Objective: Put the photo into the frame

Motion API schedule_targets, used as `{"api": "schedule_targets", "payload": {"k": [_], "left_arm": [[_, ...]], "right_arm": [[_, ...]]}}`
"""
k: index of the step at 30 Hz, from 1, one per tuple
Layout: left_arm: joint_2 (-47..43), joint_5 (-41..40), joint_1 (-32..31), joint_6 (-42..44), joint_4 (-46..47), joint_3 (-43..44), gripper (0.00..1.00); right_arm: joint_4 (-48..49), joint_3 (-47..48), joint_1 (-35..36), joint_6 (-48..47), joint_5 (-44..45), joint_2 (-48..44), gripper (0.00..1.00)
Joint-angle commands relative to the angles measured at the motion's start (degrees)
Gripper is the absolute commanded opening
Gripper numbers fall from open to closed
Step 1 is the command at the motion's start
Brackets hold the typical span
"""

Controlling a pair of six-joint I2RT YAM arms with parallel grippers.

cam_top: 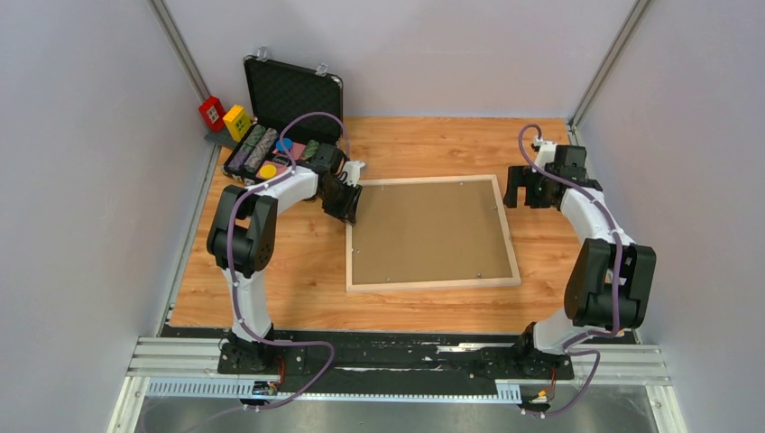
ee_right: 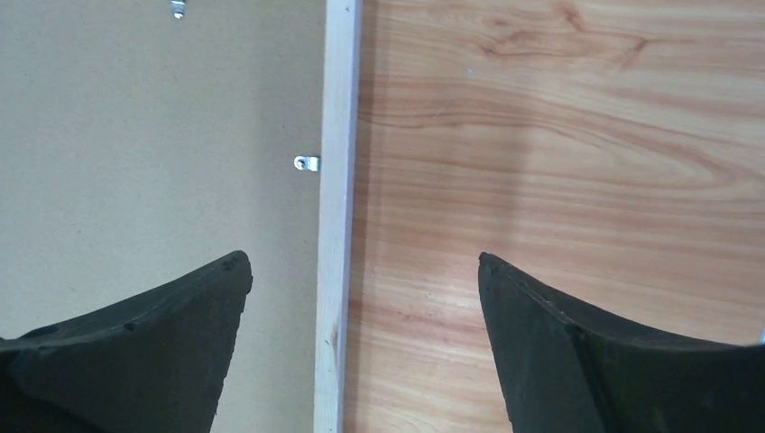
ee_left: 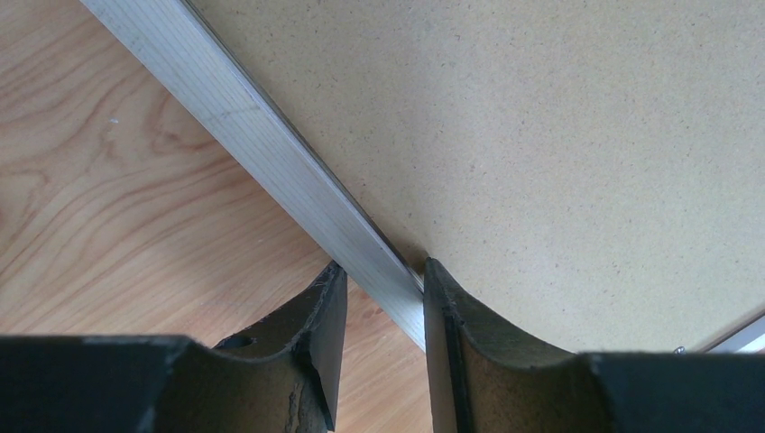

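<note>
— Wooden table (cam_top: pixel 271 271) is carrying what?
— It is carrying the frame (cam_top: pixel 433 284), lying in the middle, brown backing board (cam_top: pixel 424 230) facing up.
— And the arms?
— Left gripper (ee_left: pixel 379 271) is pinching its left rail; right gripper (ee_right: pixel 363 257) is hovering wide open over the right rail.

1. The frame (ee_left: pixel 271 153) rail runs in between the fingers of the left gripper (ee_left: pixel 383 266), and its near stretch is hidden behind them.
2. Past that gripper's right finger, the backing board (ee_left: pixel 559 162) covers the frame's inside; whatever lies beneath cannot be seen.
3. Far ahead of the right gripper (ee_right: pixel 361 255), to its left, a metal clip (ee_right: pixel 179 8) is cut by the top edge.
4. Behind the left gripper, the contents of the black case (cam_top: pixel 293 90) include a yellow disc and a blue one.
</note>
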Motion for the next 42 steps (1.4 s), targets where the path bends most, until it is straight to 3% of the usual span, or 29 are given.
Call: {"api": "schedule_targets", "payload": {"k": [1, 12, 17, 26, 42], "left_arm": [[0.9, 3.6, -1.2, 1.2, 1.9, 0.7, 0.41], [1.1, 3.0, -1.2, 1.4, 1.9, 0.8, 0.41], [0.6, 2.5, -1.1, 1.6, 2.0, 0.8, 0.41], [0.3, 2.0, -1.2, 1.7, 2.0, 0.7, 0.41], [0.4, 2.9, -1.3, 1.5, 1.9, 0.7, 0.41]], "right_arm": [[1.2, -1.9, -1.8, 2.4, 1.3, -3.7, 1.00], [1.2, -5.6, -7.0, 5.0, -12.9, -7.4, 1.00], [1.2, -5.3, -7.4, 7.7, -11.9, -4.9, 1.00], [1.1, -4.7, -7.3, 4.7, -12.6, -0.6, 1.00], [2.9, -1.2, -1.1, 2.8, -5.0, 11.3, 0.72]]}}
